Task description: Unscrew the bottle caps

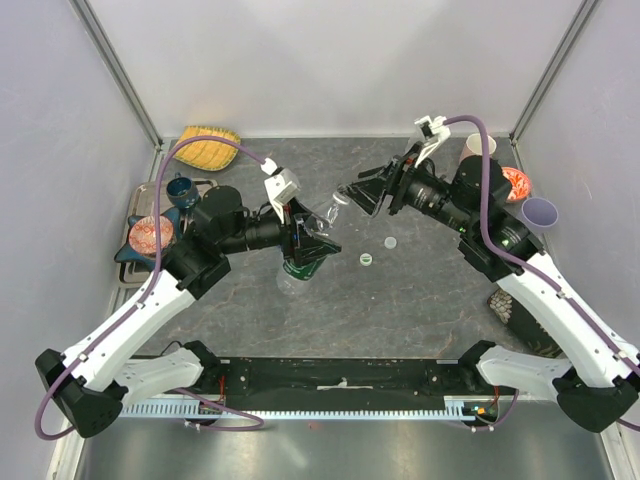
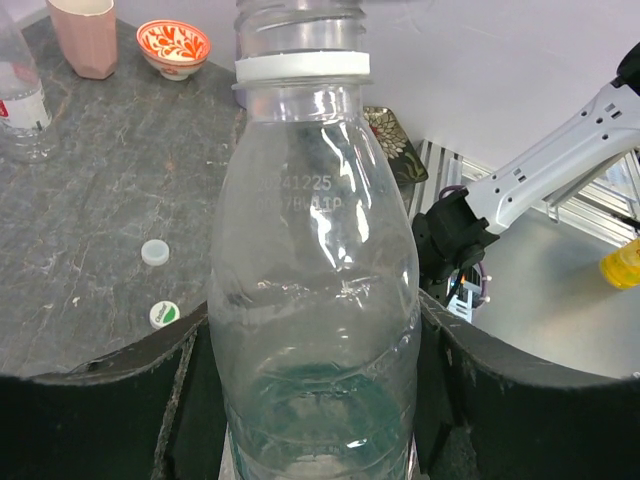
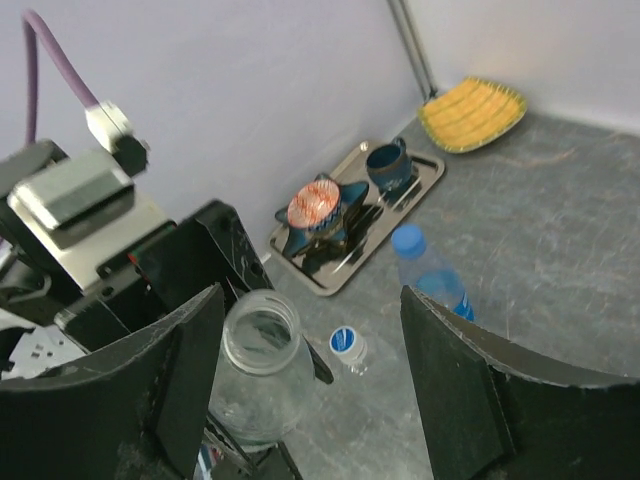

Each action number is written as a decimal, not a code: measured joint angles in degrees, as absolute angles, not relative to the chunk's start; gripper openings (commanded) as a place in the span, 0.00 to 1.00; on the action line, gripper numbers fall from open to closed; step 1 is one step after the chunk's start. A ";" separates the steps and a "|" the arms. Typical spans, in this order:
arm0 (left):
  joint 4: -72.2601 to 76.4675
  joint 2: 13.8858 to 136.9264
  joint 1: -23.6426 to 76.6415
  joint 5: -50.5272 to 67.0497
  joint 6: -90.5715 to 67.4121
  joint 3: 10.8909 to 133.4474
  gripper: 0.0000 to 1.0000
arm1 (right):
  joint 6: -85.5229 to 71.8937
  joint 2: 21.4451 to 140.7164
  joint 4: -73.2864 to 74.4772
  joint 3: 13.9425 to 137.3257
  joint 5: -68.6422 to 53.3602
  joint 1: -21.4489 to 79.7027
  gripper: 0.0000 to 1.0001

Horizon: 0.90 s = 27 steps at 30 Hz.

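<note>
- The left gripper (image 2: pixel 312 360) is clamped on the belly of a clear bottle (image 2: pixel 315 250), neck leaning toward the other arm.
- Its mouth (image 3: pixel 262 335) is bare, with threads and a white collar ring but no cap.
- The right gripper (image 3: pixel 310 295) stands wide apart just before that mouth, holding nothing.
- A white cap (image 2: pixel 155 252) and a green-marked cap (image 2: pixel 163 314) lie loose on the surface (image 1: pixel 430 290), near each other.
- Probably left to do: the blue bottle (image 3: pixel 440 285), which wears its blue cap (image 3: pixel 407 240), and a white-and-blue cap (image 3: pixel 344 342) nearby.
- For the next bottle, clamp low on the body and leave the neck free. Close squarely round the cap, turn about the neck's axis, and avoid crushing the thin wall.
</note>
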State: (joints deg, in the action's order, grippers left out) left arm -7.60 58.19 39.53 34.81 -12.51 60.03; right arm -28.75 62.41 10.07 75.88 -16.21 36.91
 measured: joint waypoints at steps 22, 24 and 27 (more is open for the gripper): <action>-7.20 60.25 39.83 36.80 -12.27 62.30 0.56 | -29.30 64.97 10.81 75.59 -29.69 37.19 0.21; -7.22 60.23 39.83 36.88 -12.03 62.33 0.71 | -29.56 64.97 10.52 75.50 -30.09 37.01 0.10; -7.46 60.12 39.83 36.42 -11.60 62.39 0.99 | -29.69 64.95 10.37 75.50 -30.20 37.04 0.00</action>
State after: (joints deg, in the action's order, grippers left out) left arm -7.46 60.12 39.83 36.42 -11.60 62.39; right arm -29.69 64.95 10.37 75.50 -30.20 37.04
